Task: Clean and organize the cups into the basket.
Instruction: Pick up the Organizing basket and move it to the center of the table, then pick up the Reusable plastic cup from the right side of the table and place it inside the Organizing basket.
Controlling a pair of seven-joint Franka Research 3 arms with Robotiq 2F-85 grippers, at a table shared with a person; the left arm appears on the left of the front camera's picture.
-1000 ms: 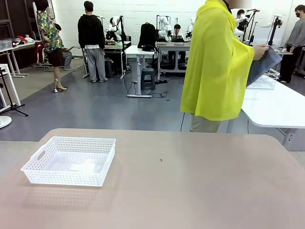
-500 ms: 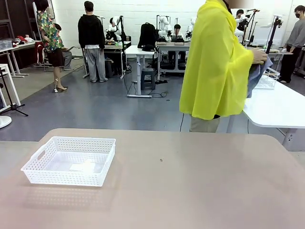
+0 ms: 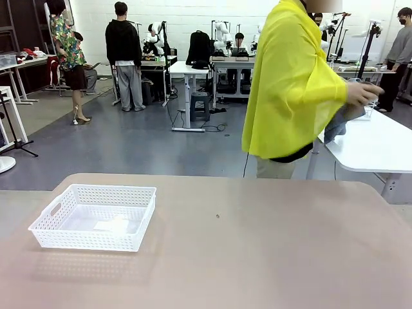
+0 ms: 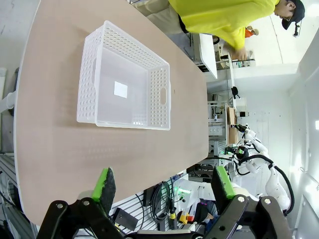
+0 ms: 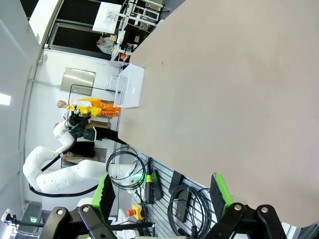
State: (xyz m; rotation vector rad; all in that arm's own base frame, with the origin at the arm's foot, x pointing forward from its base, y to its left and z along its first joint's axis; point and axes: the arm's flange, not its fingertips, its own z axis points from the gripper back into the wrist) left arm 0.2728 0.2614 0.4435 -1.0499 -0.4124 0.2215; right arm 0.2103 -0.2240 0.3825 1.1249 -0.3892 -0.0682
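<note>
Stillness on the robot's side, and all the movement is at the far right. The person [image 3: 290, 84] in the yellow top, turned away at the white side table [image 3: 380, 145], has just brought an arm down. A second ago the hand [image 3: 362, 95] held the blue-grey cloth [image 3: 337, 126] up near shoulder height. Now the hand is lower and reaching out over that side table, with the cloth hanging below the forearm. What it reaches for I cannot make out. Meanwhile the basket [image 3: 84, 239] hasn't budged: it sits upright on the left part of the beige table [image 3: 270, 251], well apart from the person, empty but for a pale label on its floor. In the left wrist view it lies straight ahead, beyond the fingers. The left gripper [image 4: 163, 183] hangs over the table's near edge with its green pads spread wide and nothing between them. The right gripper [image 5: 162, 193] is the same, jaws wide, holding nothing, looking out across bare tabletop. So what does this mean for the job? My read is that we're at the very start. No cup is in the basket and none stands on the shared table, and the cloth in play suggests the wiping comes first, over there. The arms look to be waiting for a cup to come within reach.
</note>
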